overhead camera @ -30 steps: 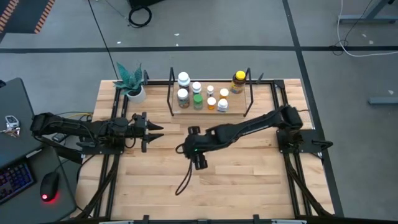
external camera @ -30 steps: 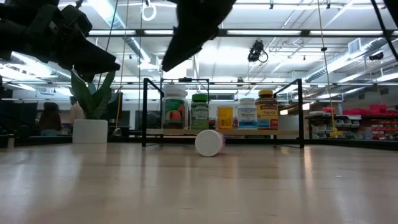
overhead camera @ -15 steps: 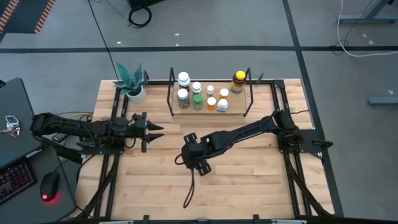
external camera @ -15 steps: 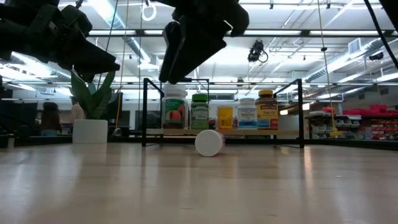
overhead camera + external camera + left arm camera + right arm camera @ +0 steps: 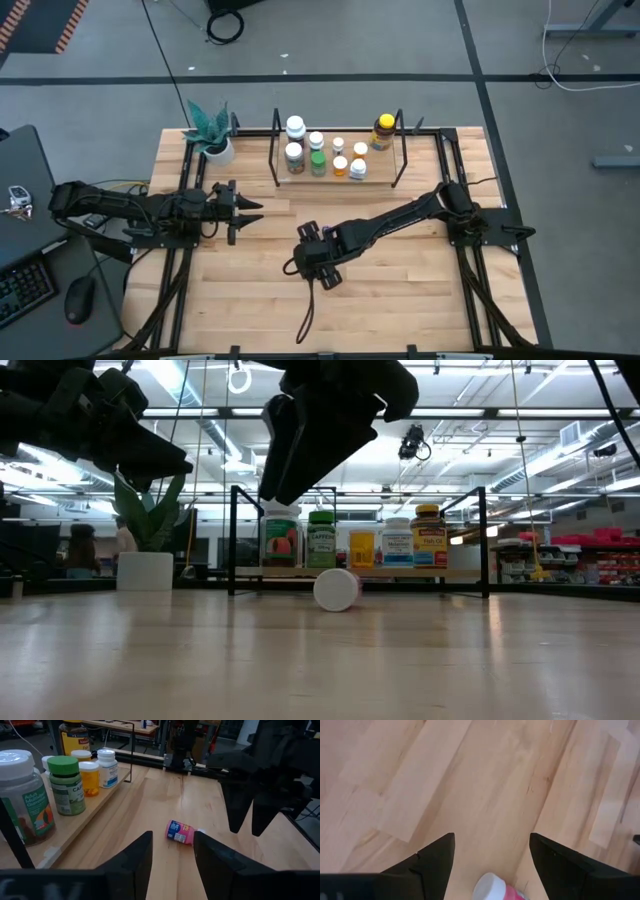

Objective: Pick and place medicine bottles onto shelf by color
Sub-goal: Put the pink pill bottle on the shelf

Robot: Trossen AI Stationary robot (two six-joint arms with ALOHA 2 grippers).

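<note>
Swinging back over lying pink bottle [image 5: 181,832], right gripper [image 5: 248,822] now hangs above it, fingers apart, empty; grab looks next. Left gripper [image 5: 240,209] idle, part open, empty. Shelf [image 5: 395,172] waits.

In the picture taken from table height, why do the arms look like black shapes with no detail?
In the low view, bright ceiling lights behind them backlight the right gripper, so it reads as a silhouette; the lit bottles on the shelf stay readable. The high view shows even light.
</note>
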